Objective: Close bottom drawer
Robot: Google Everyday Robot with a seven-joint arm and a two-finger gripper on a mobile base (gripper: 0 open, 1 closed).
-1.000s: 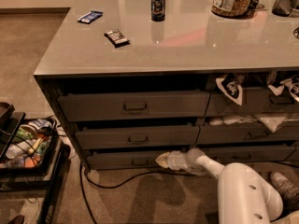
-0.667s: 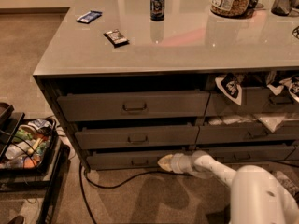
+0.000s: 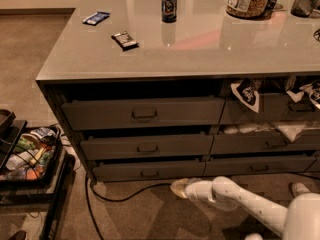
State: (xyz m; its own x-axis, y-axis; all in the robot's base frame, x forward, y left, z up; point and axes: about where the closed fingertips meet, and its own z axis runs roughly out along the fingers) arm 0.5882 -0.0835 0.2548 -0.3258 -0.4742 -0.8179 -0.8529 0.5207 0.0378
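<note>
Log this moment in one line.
bottom drawer: looks slightly out | gripper: near floor, before its right end | close: not yet done

My gripper (image 3: pixel 180 188): pale cream end piece, low down, near the front of the bottom drawer (image 3: pixel 148 170).
My arm (image 3: pixel 245 204): smooth white shell, tube-shaped links.
My elbow joint (image 3: pixel 222 190): rounded white bulge with a greyish seam.
My casing (image 3: pixel 305 216): broad, white, rounded, at lower right.

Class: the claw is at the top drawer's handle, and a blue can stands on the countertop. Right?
No. The camera view shows the claw low by the floor, just below the bottom drawer. The blue can does stand on the countertop.
</note>
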